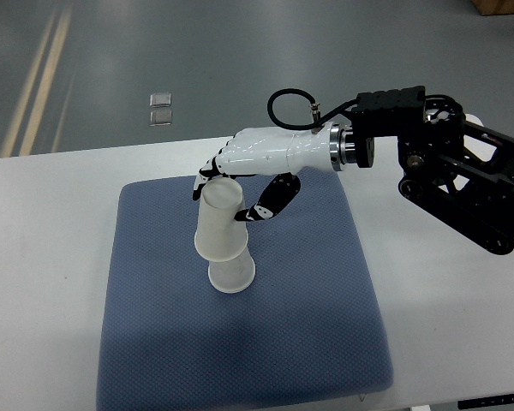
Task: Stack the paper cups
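Right hand [255,163] reaches in from right, fingers curled round tilted upper paper cup [218,224], held above inverted cup [232,273] mid blue mat [325,300].

No legible text, labels, brand marks, numbers or signs found, none on the white paper cups [220,235], none on the white-shelled right robot hand [255,163] gripping them

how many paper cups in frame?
2 visible. Upper cup, upside down, gripped by the right hand, is held above the lower cup, which stands on the blue pad. More could be nested inside, unseen.
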